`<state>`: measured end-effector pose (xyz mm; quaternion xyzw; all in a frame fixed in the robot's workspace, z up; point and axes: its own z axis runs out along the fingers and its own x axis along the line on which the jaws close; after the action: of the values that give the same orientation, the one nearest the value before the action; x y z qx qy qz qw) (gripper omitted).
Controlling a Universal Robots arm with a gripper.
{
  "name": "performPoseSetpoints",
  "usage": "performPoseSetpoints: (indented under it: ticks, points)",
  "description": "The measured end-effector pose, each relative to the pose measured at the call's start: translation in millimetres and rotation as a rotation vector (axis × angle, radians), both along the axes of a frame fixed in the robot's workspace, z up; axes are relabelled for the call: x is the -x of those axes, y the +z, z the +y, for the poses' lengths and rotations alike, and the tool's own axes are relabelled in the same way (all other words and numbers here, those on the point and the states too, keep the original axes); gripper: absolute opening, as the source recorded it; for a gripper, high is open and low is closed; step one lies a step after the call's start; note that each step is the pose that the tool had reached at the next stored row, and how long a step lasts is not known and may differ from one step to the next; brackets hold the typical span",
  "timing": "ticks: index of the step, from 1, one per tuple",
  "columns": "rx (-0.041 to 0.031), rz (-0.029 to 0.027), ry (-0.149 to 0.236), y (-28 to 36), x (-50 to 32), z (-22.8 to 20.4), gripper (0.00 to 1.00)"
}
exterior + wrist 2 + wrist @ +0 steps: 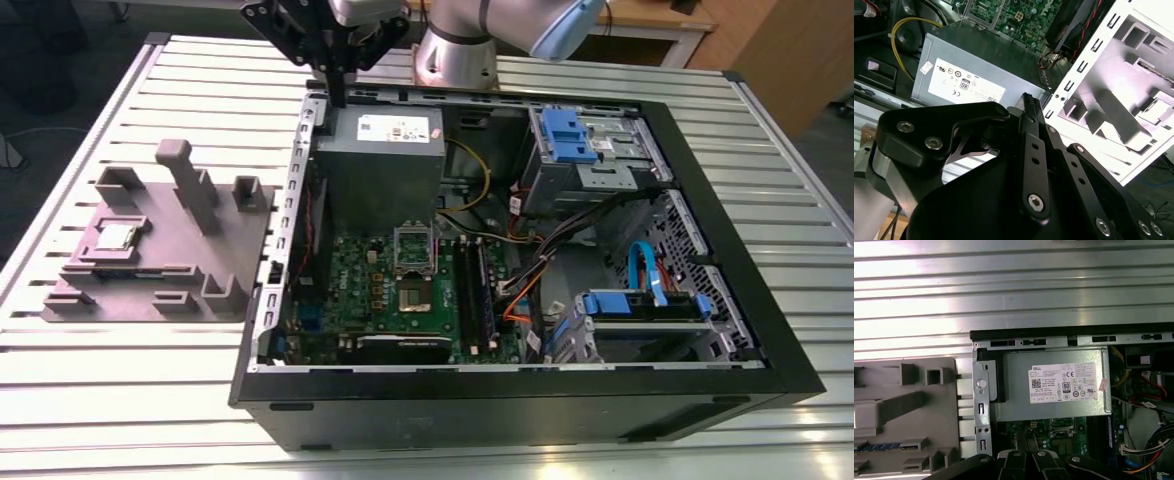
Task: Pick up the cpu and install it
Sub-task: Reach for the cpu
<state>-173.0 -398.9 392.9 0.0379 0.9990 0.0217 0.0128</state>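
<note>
The cpu [118, 236], a small silver square chip, lies in a recess on the grey fixture block [160, 250] at the exterior view's left, outside the computer case. My gripper [335, 97] hangs high over the case's back left corner, beside the grey power supply box [383, 150], with its black fingers [1029, 102] pressed together and nothing between them. It is well apart from the cpu. The open cpu socket [415, 252] sits on the green motherboard [360, 290] below the power supply. In the first wrist view the gripper [1026, 456] is over the motherboard's edge.
The black open case [534, 400] lies on a slatted metal table [120, 400]. Inside are blue drive brackets [567, 135], cable bundles [534, 250] and black RAM sticks [477, 290]. The fixture has tall upright posts [187, 180]. The arm's base [461, 50] stands behind the case.
</note>
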Motion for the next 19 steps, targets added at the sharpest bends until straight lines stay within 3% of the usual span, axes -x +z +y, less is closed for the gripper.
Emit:
performPoseSetpoints:
  ticks: [19]
  points:
    - [-0.0001, 0.0004, 0.000, -0.3, 5.5, 0.0, 0.10]
